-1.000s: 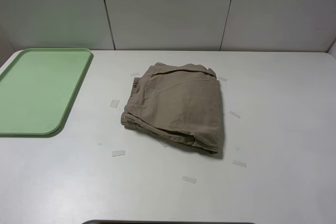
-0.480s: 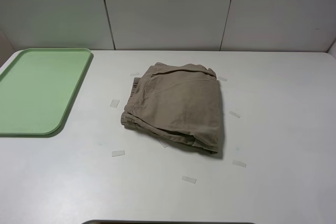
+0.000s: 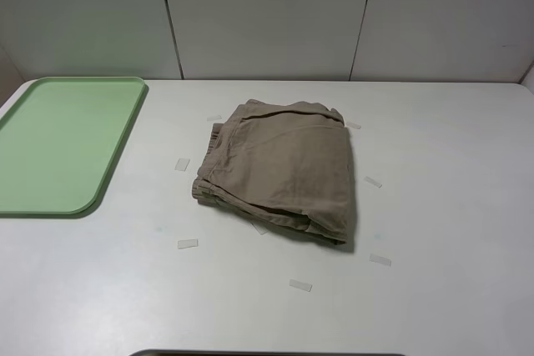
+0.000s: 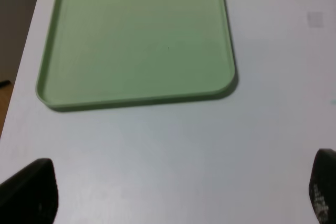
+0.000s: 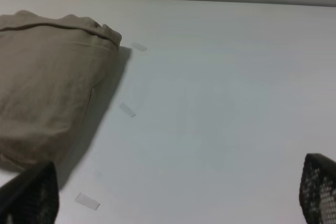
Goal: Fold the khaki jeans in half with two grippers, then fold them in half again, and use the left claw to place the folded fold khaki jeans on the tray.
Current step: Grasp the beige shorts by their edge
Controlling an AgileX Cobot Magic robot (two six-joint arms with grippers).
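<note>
White table [image 3: 450, 164] fills every view, backed by pale wall panels [image 3: 267, 14]. Over its left part hangs the left claw [image 4: 176, 192]. Its black finger plates are spread wide at the two edges of the wrist view, with only tabletop between them. Just ahead of it lies the tray [image 4: 136, 40], mint green with a low rim, its rounded corner nearest the claw.

The right gripper [image 5: 173, 192] is spread just as wide and grips nothing, its mesh-textured fingertips framing plain table. Off to one side, apart from both fingers, sit the khaki jeans [image 3: 279, 168]. They are folded into a thick, roughly square bundle in the middle of the table, well apart from the tray, with the gathered waistband turned toward the tray side.

Small clear tape strips [image 3: 188, 243] dot the surface around the bundle. One seems to peek out from under its near edge, though that is hard to make out. Between jeans and tray lie only bare table and one flat strip.
</note>
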